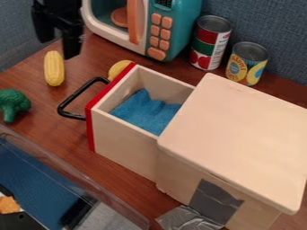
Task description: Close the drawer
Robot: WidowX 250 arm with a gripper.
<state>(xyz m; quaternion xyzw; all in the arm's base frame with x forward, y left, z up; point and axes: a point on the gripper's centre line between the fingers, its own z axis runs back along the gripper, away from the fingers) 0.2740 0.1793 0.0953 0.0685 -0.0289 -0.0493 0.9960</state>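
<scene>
Blue-gray wall [278,45] rises behind a reddish-brown wooden table [54,134]. At the far left sits 1 green toy broccoli [13,104], its stem toward the camera. Below it, a clear-walled bin [72,175] cuts across the lower left corner, with blue material [30,179] inside and an orange-brown piece [9,205] at the view's edge. Farther back, 1 yellow toy corn cob [54,68] lies on the table, and the black gripper [58,47] hangs at the upper left, beside the toy microwave. Its 2 fingers stand apart, with a gap between them.

Next comes the drawer [126,148], left of center and pulled well out of its cabinet [240,134]. It is a deep box of pale, smooth wood, open on top, with a bright red front panel [91,130]. From that panel a black bracket-shaped handle [75,96] juts left. Rumpled blue cloth [146,110] lies in the drawer, and part of a yellow rounded thing [120,68] shows behind it.

Behind stands the teal and white toy microwave [183,27], with orange buttons and an orange door handle. Right of it are 2 upright cans: 1 red and green [210,42], 1 mostly yellow [247,63]. The pale cabinet fills the right side, with silver tape [212,200] on its near face.
</scene>
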